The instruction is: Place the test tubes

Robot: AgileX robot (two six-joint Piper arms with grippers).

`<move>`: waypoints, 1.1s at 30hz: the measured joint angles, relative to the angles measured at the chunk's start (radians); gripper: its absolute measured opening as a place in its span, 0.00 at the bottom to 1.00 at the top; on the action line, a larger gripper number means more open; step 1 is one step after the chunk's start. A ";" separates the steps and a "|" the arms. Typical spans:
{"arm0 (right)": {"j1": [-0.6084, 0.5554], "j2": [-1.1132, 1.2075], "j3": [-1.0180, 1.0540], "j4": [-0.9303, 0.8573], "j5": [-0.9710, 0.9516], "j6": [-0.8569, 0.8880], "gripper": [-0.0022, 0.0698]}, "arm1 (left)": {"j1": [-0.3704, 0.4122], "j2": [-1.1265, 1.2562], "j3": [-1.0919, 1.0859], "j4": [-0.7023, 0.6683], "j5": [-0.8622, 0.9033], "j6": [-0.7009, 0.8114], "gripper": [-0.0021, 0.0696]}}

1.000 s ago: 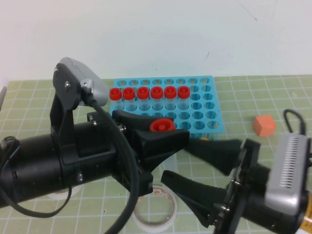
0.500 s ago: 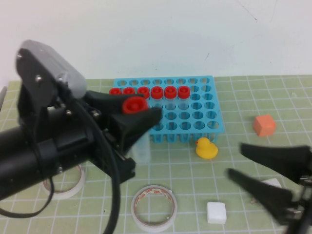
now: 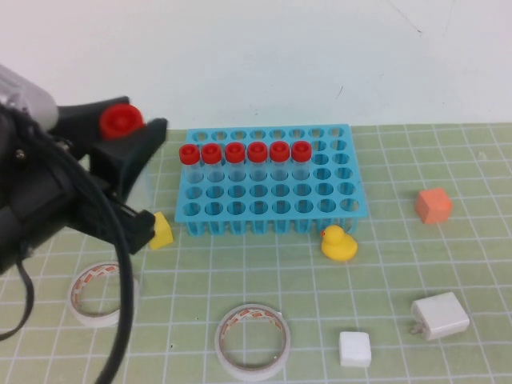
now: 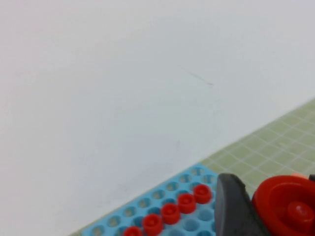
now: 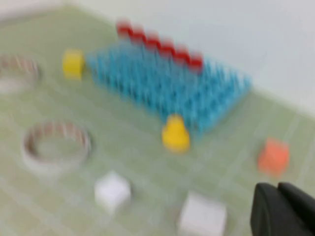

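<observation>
Left gripper point(image 3: 134, 128): the black fingers point(image 3: 142, 150) are partly closed on a red-capped test tube point(image 3: 122, 120). We see its cap and part of its clear body, raised above the green gridded surface point(image 3: 400, 264), left of the blue plastic rack with round holes point(image 3: 272, 226). Six other red-capped tubes point(image 3: 245, 151) stand in one row of the rack. Right gripper point(image 5: 278, 196): we see it only in its own wrist view, above the surface, fingers pressed together and empty.
</observation>
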 joint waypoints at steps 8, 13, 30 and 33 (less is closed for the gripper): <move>0.000 -0.094 0.000 0.312 0.236 -0.402 0.03 | 0.000 -0.019 0.005 0.000 -0.025 0.066 0.38; 0.000 -0.096 0.000 0.438 0.320 -0.568 0.03 | 0.000 -0.019 0.040 -0.004 -0.091 0.094 0.38; 0.000 -0.096 0.000 0.462 0.331 -0.594 0.03 | 0.000 -0.019 0.075 -0.056 -0.141 0.112 0.38; 0.000 -0.096 0.000 0.462 0.332 -0.594 0.03 | 0.000 -0.019 0.075 -0.056 -0.141 0.115 0.38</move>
